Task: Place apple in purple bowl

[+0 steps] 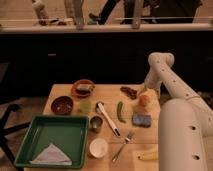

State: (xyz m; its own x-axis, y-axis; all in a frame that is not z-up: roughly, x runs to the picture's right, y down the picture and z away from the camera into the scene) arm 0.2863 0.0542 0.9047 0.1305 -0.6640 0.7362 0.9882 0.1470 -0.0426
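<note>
Now hand point(149, 93), jaws spread, directly over apple point(144, 100); contact unclear.

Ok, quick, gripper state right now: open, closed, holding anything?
Gripper: fingers open, holding nothing, poised just over the apple.

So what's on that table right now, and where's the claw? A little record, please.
claw: open, down at the apple, far right side of the table
apple: on the table, just under the claw; contact unclear
purple bowl: left side of the table, well apart from the apple
orange bowl: just behind the purple bowl
green tray: front left, white cloth inside
progress: apple not yet in the purple bowl
</note>
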